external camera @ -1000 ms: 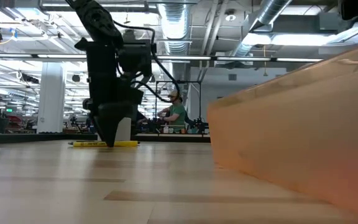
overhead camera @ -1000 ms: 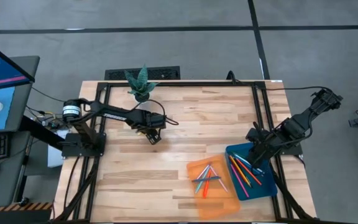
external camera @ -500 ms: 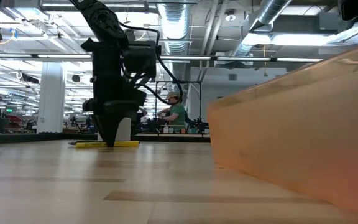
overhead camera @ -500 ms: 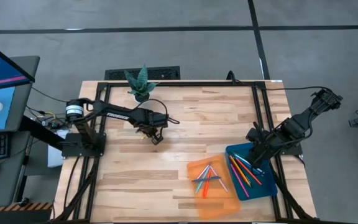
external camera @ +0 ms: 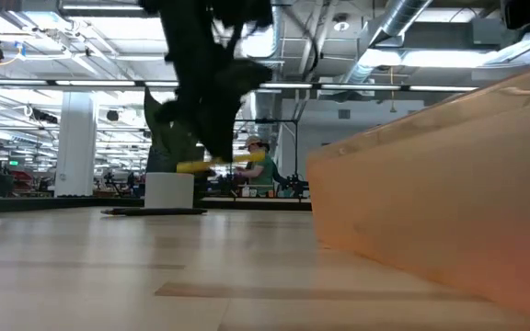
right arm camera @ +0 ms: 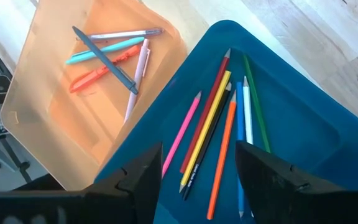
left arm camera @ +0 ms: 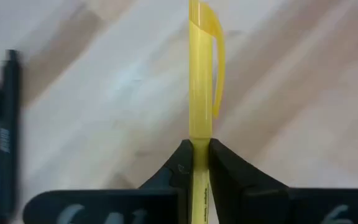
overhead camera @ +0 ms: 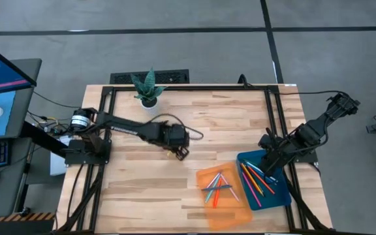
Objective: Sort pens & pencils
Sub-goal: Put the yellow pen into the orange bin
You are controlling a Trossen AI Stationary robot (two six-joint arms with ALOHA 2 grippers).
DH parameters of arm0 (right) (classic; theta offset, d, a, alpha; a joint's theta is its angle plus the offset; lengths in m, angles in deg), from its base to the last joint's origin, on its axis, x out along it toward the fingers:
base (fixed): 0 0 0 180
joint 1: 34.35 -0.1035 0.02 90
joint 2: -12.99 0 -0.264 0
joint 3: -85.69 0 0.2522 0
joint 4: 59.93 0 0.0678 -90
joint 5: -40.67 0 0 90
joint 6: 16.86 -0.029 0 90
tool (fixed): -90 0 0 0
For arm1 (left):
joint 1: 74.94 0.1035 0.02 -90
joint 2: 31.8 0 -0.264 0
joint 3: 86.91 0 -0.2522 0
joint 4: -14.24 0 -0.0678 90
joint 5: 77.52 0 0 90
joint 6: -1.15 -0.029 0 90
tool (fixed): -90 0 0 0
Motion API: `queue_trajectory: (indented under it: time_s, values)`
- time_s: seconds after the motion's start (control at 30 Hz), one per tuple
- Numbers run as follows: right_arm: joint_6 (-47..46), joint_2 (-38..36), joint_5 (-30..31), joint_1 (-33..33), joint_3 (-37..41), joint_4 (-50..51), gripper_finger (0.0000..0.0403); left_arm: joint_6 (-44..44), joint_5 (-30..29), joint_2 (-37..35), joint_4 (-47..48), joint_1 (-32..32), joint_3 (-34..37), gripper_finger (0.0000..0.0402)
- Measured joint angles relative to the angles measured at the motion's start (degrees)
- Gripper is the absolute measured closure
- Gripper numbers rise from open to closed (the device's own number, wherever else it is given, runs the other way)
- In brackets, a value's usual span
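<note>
My left gripper (overhead camera: 180, 153) hangs over the middle of the table, shut on a yellow pen (external camera: 219, 164) that floats above the wood. A black pen (left arm camera: 2, 130) lies flat on the table behind it (external camera: 155, 211). Several pens (right arm camera: 110, 56) lie in the orange tray (overhead camera: 204, 207), several coloured pencils (right arm camera: 219, 130) in the blue tray (overhead camera: 278, 196). My right gripper (right arm camera: 197, 171) hovers open above the blue tray, touching nothing. My left gripper pinches the yellow pen's barrel (left arm camera: 199, 144) between its two fingers, below the clip. The fingers come from above, slanting down, and lie across the pen. The pen is lifted clear of the table and nearly level, its clip end (left arm camera: 207, 25) sticking out past the fingertips.
A small potted plant (overhead camera: 147, 88) stands at the table's far edge. The two trays sit side by side at the near right corner, the orange one left of the blue one. Bare wood lies between my left gripper and the trays.
My left gripper has taken the yellow pen off the table, risen, and moved toward the table's right and near edges, toward the trays, rolling its wrist on the way. The pen is now lifted clear; the black pen has stayed where it lay.
</note>
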Motion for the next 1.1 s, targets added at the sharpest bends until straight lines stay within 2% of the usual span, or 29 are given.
queue_trajectory:
  time_s: [0.3, 0.47, 0.57, 0.87, 1.1]
  values:
    - [2.67, 0.00, 0.24, 0.00, 0.00, -0.42, 0.0182, 13.52, -12.33, -0.02, 0.05, -11.73, -10.65, 0.0385]
    - [2.48, 0.00, 0.24, 0.00, 0.00, -0.46, 0.0182, 18.37, -18.77, -0.09, -0.68, -17.71, -13.96, 0.0382]
    - [1.31, 0.00, 0.24, 0.00, 0.00, -0.46, 0.0182, 19.82, -22.73, -0.15, -4.32, -20.61, -14.13, 0.0384]
    - [0.90, 0.00, 0.24, 0.00, 0.00, -0.55, 0.0182, 21.59, -27.14, -0.02, -12.18, -25.68, -14.13, 0.0383]
    - [-0.75, 0.00, 0.24, 0.00, 0.00, -0.70, 0.0182, 21.59, -28.51, 0.01, -14.48, -26.80, -14.13, 0.0380]
